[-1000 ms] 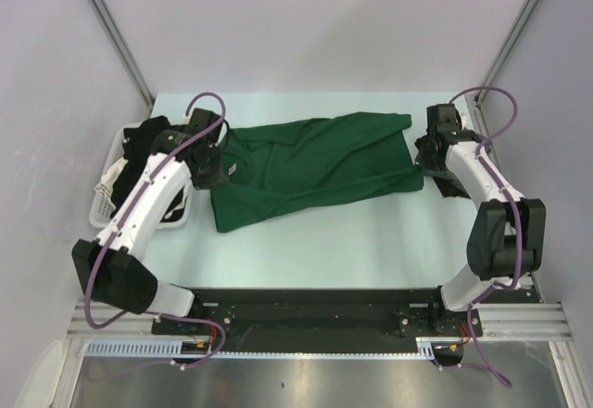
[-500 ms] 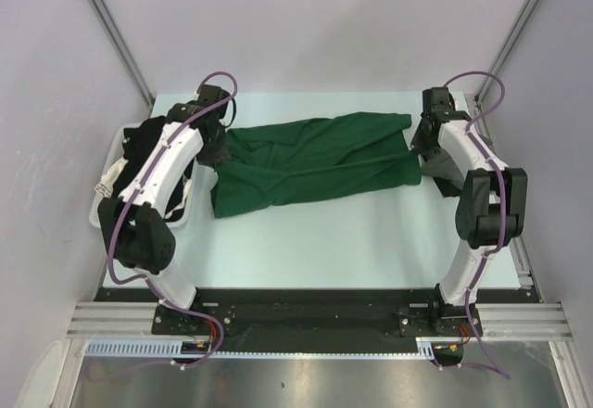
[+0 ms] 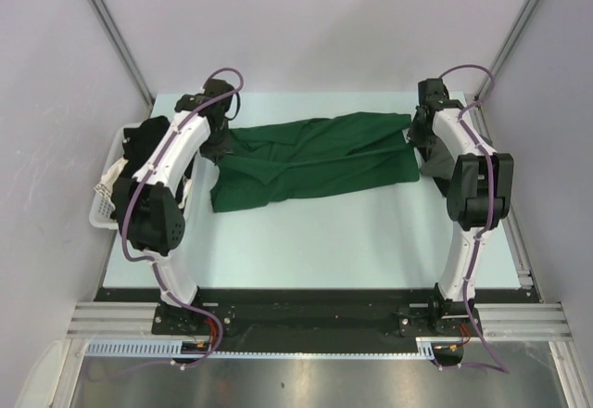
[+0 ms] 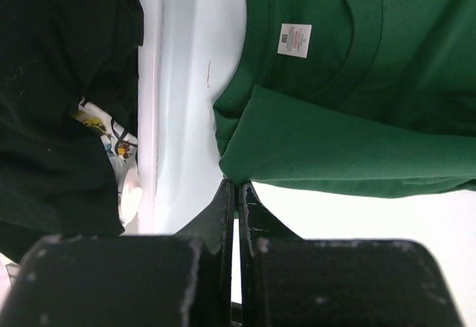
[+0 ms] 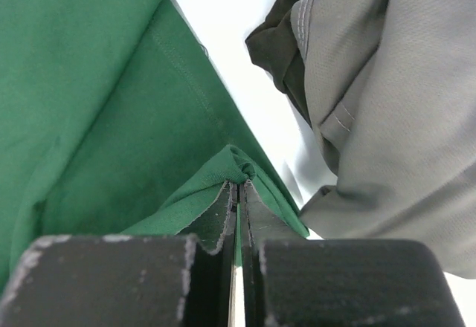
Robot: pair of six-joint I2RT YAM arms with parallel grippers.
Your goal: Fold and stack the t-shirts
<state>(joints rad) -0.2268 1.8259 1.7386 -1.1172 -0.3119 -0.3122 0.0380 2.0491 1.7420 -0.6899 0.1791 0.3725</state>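
Observation:
A dark green t-shirt [image 3: 315,159] lies stretched sideways across the back half of the table, creased along its length. My left gripper [image 3: 217,145] is shut on its left edge; in the left wrist view the fingertips [image 4: 238,187] pinch the green t-shirt [image 4: 349,145] just below the collar with its white label [image 4: 294,40]. My right gripper [image 3: 417,137] is shut on the right edge, a small bunched fold of the green t-shirt [image 5: 97,82] caught at the tips [image 5: 239,183]. A grey t-shirt [image 5: 405,104] over a black one [image 5: 277,44] lies just right of it.
A white slatted basket [image 3: 104,202] stands at the table's left edge with black t-shirts [image 3: 141,146] in it, close beside my left arm. The grey and black shirts [image 3: 441,174] sit by the right edge. Grey walls close in on three sides.
Both arms have reached farther toward the back of the table, still gripping the green t-shirt. The shirt's held edge has been drawn back over the rest of it.

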